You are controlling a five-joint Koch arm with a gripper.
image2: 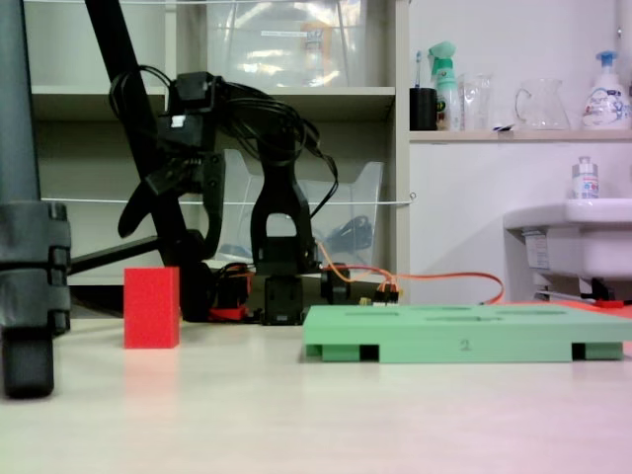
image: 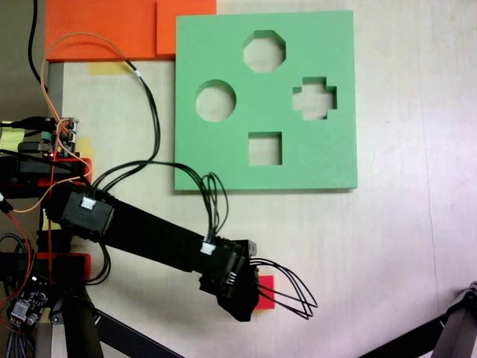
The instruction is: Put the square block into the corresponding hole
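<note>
The square block, a red foam piece [image: 266, 291], sits on the table near the bottom centre of a fixed view, partly hidden by my gripper [image: 248, 302] above it. In a fixed view from table level the block [image2: 151, 307] stands upright at the left. There my gripper [image2: 168, 235] hangs just over it, open, its jaws spread apart and holding nothing. The green board [image: 328, 164] lies flat at the top, and its square hole [image: 264, 148] is the nearest cut-out, well apart from the block. The board [image2: 464, 341] lies to the block's right.
Orange foam sheets [image: 112, 30] lie at the top left beside the board. Round, octagonal and cross cut-outs share the board. Cables loop off the arm [image: 291, 294]. A black stand leg [image: 447, 328] crosses the bottom right corner, and a thick post [image2: 25, 296] stands close at the left.
</note>
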